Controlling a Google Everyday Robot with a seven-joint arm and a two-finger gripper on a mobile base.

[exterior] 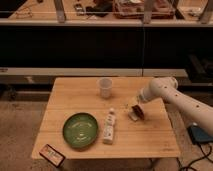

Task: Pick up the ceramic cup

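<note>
The ceramic cup [105,87] is small, plain white and stands upright near the far middle of the wooden table [70,100]. My gripper [135,112] hangs at the end of the white arm [170,97], low over the right half of the table. It is to the right of the cup and nearer the front, well apart from it.
A green plate [80,130] lies at the front left. A white capped bottle [108,127] lies on its side beside the plate. A small dark packet [52,154] sits at the front left corner. Shelving stands behind the table. A blue object [200,134] lies on the floor at right.
</note>
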